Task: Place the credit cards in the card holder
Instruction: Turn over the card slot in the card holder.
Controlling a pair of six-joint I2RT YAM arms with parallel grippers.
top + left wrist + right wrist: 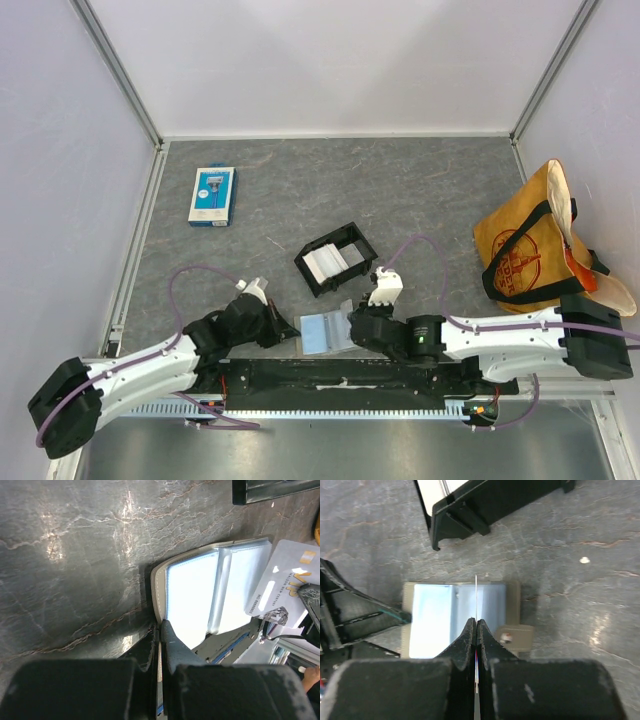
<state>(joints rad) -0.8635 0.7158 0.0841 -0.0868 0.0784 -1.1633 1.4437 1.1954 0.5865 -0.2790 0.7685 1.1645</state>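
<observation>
The card holder (322, 332) lies open near the table's front edge, its pale blue clear pockets facing up. My left gripper (287, 327) is shut on the holder's left edge; the left wrist view shows the grey-tan rim (157, 587) pinched between the jaws. My right gripper (357, 325) is shut on one white credit card (476, 597). The card shows edge-on in the right wrist view and stands over the holder's right-hand pocket. Its printed face shows in the left wrist view (282, 577). More white cards (325, 262) sit in the black tray (352, 240).
A blue-and-white retail pack (212, 195) lies at the back left. A tan tote bag (535, 240) stands at the right, by the wall. The black tray is just behind the holder (490, 502). White walls close in the table on three sides.
</observation>
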